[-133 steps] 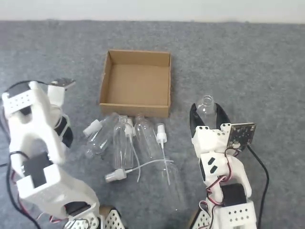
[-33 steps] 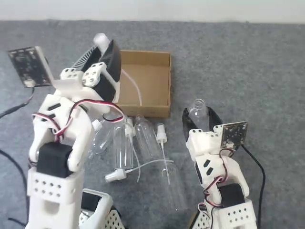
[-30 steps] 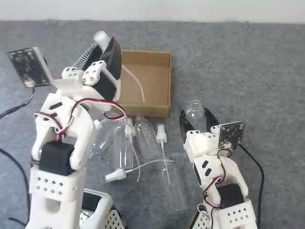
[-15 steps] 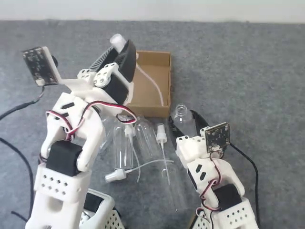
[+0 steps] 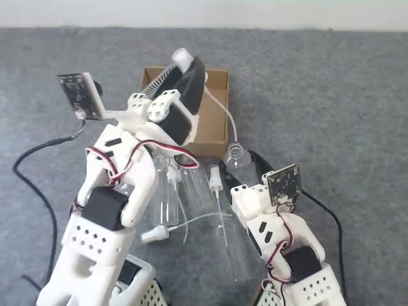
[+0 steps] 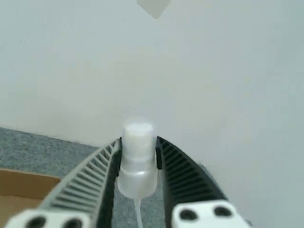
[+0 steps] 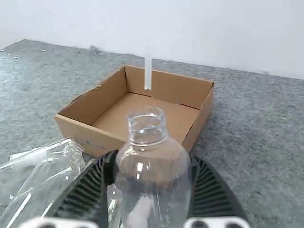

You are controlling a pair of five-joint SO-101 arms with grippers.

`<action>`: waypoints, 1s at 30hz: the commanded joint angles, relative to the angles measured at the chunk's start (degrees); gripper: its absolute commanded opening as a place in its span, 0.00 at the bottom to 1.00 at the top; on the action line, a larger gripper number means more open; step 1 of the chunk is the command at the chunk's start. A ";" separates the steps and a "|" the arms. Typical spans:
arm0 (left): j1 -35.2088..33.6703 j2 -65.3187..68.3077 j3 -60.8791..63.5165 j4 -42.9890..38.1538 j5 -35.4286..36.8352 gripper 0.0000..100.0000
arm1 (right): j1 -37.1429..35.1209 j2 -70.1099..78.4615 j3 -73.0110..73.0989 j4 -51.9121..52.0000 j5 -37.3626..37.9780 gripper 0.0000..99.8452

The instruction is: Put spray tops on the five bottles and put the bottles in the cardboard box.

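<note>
My left gripper (image 5: 183, 64) is raised above the cardboard box (image 5: 213, 121) and shut on a white spray top (image 5: 182, 56). The top's thin tube (image 5: 228, 121) curves down and ends just over the open neck of a clear bottle (image 5: 236, 159). My right gripper (image 5: 241, 168) is shut on that upright bottle by the box's near right corner. The left wrist view has the spray top (image 6: 137, 159) pinched between the fingers (image 6: 102, 166). From the right wrist, the bottle (image 7: 152, 166) stands in the gripper (image 7: 153, 162), the tube end (image 7: 147, 73) above it and the box (image 7: 142, 107) behind.
Several clear bottles (image 5: 167, 191) lie side by side on the grey carpet before the box, partly under the left arm. Loose spray tops (image 5: 215, 182) (image 5: 153, 235) with long tubes lie among them. Lying bottles (image 7: 42, 175) also appear beside the right gripper.
The left arm swung right with the spray top, bringing its tube over the bottle. The right arm carried the bottle left and toward the box's corner.
</note>
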 commanded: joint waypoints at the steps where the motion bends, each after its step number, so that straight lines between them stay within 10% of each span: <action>1: 1.49 -1.58 0.75 -2.02 -1.58 0.01 | -0.22 -0.84 1.23 0.57 0.79 0.05; 30: 8.35 -1.49 10.51 -1.67 -10.90 0.01 | 0.48 -0.84 1.23 0.66 0.79 0.05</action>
